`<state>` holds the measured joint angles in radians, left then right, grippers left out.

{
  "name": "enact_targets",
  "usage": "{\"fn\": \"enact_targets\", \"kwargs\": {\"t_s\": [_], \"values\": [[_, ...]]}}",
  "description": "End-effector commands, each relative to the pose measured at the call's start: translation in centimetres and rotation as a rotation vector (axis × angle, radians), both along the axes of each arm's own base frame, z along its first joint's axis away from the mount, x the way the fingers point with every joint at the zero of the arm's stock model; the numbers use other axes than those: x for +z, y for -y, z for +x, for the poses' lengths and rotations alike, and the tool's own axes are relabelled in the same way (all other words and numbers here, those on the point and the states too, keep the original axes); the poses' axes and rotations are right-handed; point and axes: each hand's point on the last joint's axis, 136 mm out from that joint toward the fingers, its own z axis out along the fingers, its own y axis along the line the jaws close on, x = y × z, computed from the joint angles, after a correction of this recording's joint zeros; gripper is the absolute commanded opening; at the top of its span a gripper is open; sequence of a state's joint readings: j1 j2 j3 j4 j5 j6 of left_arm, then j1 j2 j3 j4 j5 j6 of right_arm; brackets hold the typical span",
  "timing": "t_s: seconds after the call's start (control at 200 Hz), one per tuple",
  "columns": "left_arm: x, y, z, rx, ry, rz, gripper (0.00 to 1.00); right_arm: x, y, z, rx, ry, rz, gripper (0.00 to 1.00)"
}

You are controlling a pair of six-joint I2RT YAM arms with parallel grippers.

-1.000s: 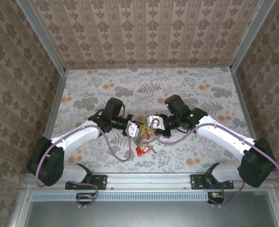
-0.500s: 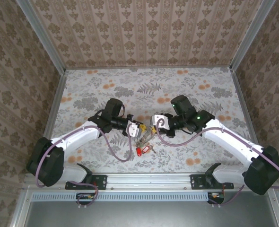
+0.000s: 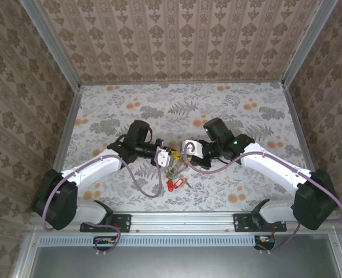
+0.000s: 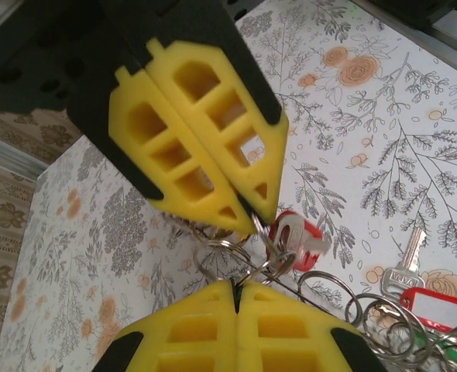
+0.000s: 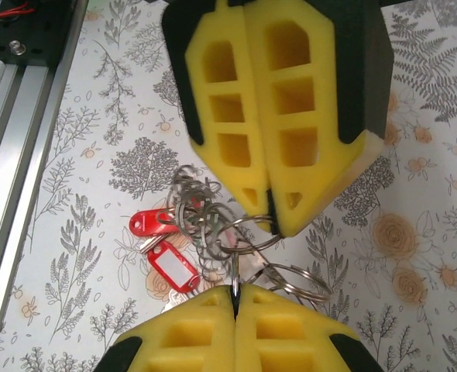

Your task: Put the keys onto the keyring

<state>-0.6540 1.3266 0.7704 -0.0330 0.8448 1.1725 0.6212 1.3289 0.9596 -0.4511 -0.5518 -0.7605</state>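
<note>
Left end effector (image 4: pixel 236 285) and right end effector (image 5: pixel 235 291) are both fully closed, tip to tip over the desk (image 3: pixel 246 116) near its front centre. Each pinches wire of the keyring (image 5: pixel 213 232) tangle, though I can't tell which loop. The red-tagged keys (image 5: pixel 174 267) sit just beside the tangle, apparently resting on the desk.

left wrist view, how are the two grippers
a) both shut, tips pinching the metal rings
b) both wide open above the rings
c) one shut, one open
a: the left gripper and the right gripper both have their jaws pressed together, with the tips nipping the metal rings.
</note>
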Motion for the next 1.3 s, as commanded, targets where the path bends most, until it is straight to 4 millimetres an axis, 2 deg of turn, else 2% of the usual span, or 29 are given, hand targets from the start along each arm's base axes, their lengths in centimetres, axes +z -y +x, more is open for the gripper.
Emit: {"fn": "enact_targets", "kwargs": {"t_s": [0.0,0.37,0.515,0.745,1.035,1.295], "values": [[1.1,0.6,-0.8,-0.035,-0.019,-0.054,0.0,1.5,-0.8,1.1,-0.045,0.01,0.03,0.0],[0.2,0.9,-0.7,-0.021,-0.064,-0.042,0.0,1.6,-1.0,1.0,-0.057,-0.013,0.055,0.0],[0.1,1.0,0.0,0.024,-0.083,-0.05,0.0,1.8,-1.1,0.9,-0.055,-0.015,0.064,0.0],[0.4,1.0,1.0,0.068,-0.201,-0.091,0.0,1.1,-0.6,0.2,-0.019,0.018,0.046,0.0],[0.2,1.2,1.7,0.111,-0.389,-0.093,0.0,1.5,0.0,0.8,-0.036,0.134,0.053,0.0],[-0.6,1.4,2.2,0.173,-0.582,-0.076,0.0,0.3,0.3,1.1,-0.014,0.195,-0.002,0.0]]}}
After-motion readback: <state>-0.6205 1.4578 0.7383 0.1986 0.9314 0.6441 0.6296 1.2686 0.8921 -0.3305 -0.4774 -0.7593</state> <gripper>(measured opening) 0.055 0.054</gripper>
